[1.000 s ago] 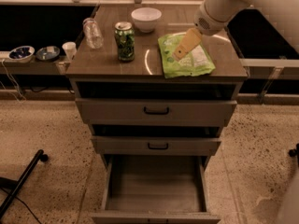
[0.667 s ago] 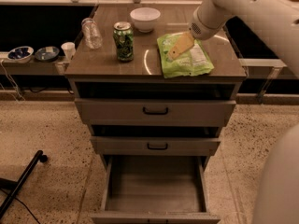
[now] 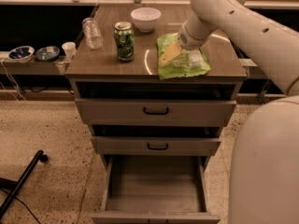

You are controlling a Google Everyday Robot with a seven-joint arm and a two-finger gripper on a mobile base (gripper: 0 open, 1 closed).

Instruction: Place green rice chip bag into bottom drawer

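Shifting leftward over green rice chip bag (image 3: pixel 190 62), gripper (image 3: pixel 169 55), grasp unclear, bottom drawer (image 3: pixel 156 185) open

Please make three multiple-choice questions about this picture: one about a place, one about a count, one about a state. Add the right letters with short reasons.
1. Where is the green rice chip bag? A inside a drawer; B on the cabinet top; C on the floor.
2. How many drawers carry a black handle? A one; B two; C four.
3. The bottom drawer is: A pulled open; B shut; C taken out.

Answers:
1 B: the bag lies right of the soda can, with the gripper over its left part.
2 B: the two upper fronts show one each.
3 A: its inside shows.
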